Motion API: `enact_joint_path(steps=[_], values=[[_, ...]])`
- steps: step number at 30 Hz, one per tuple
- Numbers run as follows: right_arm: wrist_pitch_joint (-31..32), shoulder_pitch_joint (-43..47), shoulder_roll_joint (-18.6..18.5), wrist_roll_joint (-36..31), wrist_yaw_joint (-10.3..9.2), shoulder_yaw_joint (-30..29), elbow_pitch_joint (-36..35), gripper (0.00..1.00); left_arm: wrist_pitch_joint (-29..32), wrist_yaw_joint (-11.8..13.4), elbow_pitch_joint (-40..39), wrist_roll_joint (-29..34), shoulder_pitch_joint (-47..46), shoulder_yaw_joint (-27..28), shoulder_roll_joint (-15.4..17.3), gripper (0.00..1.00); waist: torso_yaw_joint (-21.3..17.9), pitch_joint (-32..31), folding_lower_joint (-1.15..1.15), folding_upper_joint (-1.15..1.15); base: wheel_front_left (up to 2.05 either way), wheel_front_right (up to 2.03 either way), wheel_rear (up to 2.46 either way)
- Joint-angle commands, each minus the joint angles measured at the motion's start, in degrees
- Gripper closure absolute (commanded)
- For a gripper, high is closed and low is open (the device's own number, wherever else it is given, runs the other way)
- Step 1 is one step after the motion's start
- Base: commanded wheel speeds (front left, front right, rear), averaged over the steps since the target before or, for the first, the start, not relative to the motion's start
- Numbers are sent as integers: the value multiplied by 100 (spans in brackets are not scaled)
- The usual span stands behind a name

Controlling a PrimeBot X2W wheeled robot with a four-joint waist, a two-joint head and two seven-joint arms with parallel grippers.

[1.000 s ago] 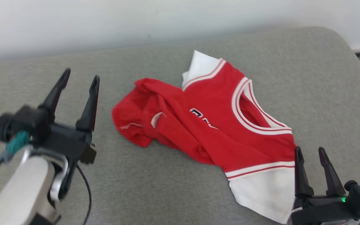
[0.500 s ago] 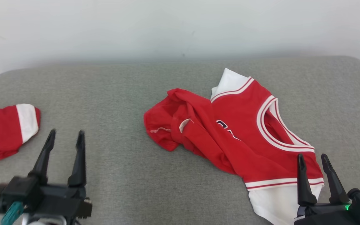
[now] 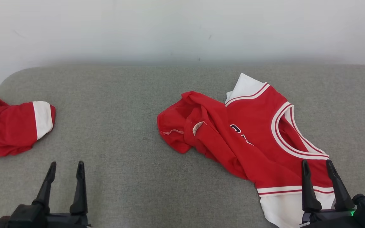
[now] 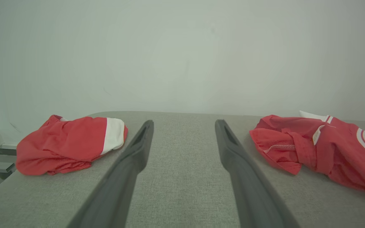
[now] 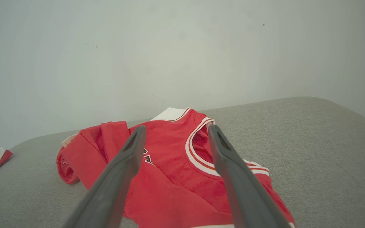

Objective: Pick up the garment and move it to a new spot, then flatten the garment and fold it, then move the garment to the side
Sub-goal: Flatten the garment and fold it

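Plain pale wall at the back. In front of it is a grey fabric-covered padded surface with rounded far corners.

Garment: red jersey-type top on the right half of the surface, crumpled, not flat. Its left part is bunched and folded over itself, and a small white label shows on the fold. The neckline, trimmed in white and red, lies open toward the right. A white sleeve sticks out at the far edge. A second white panel lies at the near right, beyond a striped band. Dark lettering on the chest is partly hidden by the fold and unreadable.

Second red piece, with a white band: far left of the surface, rumpled, well apart from the garment.

Left gripper: near left, over bare grey fabric between the two red pieces. Fingers spread wide, nothing between them. In the left wrist view both fingers point toward the wall, with bare surface ahead of them.

Right gripper: near right, fingers spread wide, holding nothing. In the head view the fingertips lie over the garment's near right portion, close to the striped band and just short of the neckline. In the right wrist view the fingers point across the red chest toward the neckline. Cannot tell whether the tips touch the cloth.
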Motion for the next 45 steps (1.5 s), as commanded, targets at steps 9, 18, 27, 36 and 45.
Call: enact_joint_path(steps=[9, 18, 27, 36, 45], values=[[-4, -179, -34, 49, -14, 105, 70, 0, 8, -355, 469, 61, -1129, -465, 54, 0, -237, 267, 0, 1, 0, 0, 0], [-4, -383, 87, 70, -14, 142, 151, 0, 366, -411, 1369, -258, -2713, -1327, 199, 0, -843, 772, 0, 1, 0, 0, 0], [-4, -484, 168, 103, -14, 86, 240, 0, 655, -408, 2346, -617, -3584, -2177, 456, 0, -1338, 994, 0, 1, 0, 0, 0], [-3, -500, 199, 90, -14, 65, 300, 0, 852, -409, 3138, -1010, -3862, -3035, 505, 0, -1514, 984, 0, 1, 0, 0, 0], [-3, -535, 208, 88, -14, 64, 310, 0, 987, -409, 3613, -1296, -4037, -3386, 525, 0, -1599, 955, 0, 1, 0, 0, 0]])
